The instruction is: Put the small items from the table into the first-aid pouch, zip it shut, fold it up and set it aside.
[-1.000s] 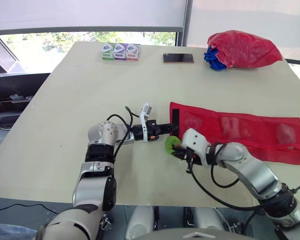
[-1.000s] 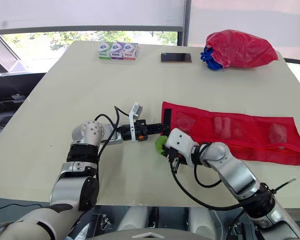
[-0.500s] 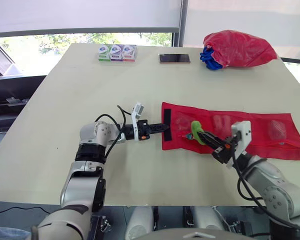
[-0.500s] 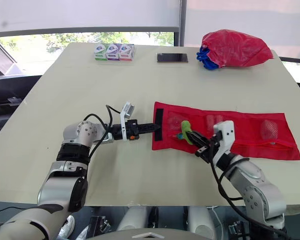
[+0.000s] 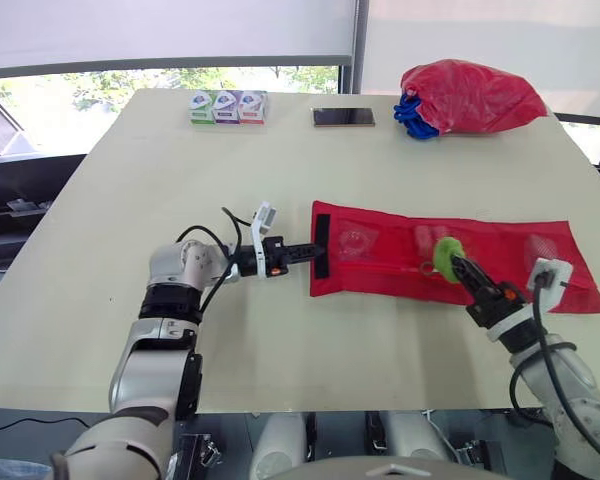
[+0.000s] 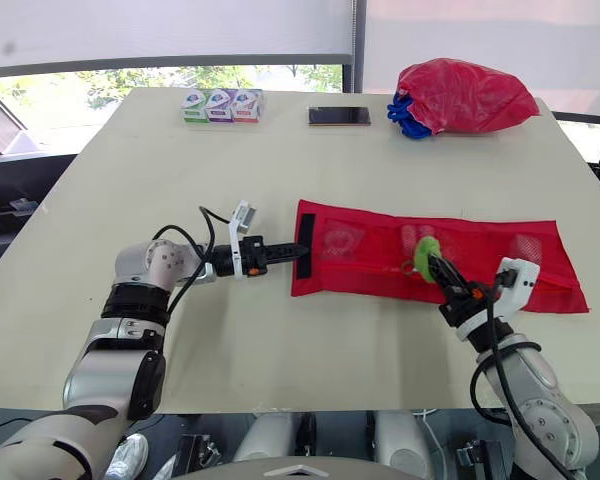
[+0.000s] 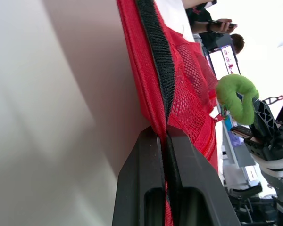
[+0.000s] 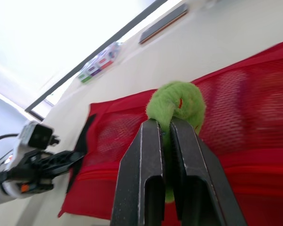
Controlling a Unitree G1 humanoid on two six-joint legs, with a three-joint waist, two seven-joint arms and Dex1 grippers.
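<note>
Right claw [image 5: 457, 263] pulled green zipper tag farther right over red pouch [image 5: 372, 272].

I see the red mesh first-aid pouch [image 5: 380, 275] lying flat and stretched out across the tabletop [image 5: 180, 180]. My left end effector [image 5: 312, 250] is clamped on the black strip at the pouch's left end. My right end effector [image 5: 460, 268] pinches the green plush zipper tag, held over the middle of the pouch. Along the far edge sit three small boxes [image 5: 227, 106] in a row, a phone [image 5: 343, 117] and a bulging red bag [image 5: 475, 95] with something blue [image 5: 412, 113] at its mouth.
</note>
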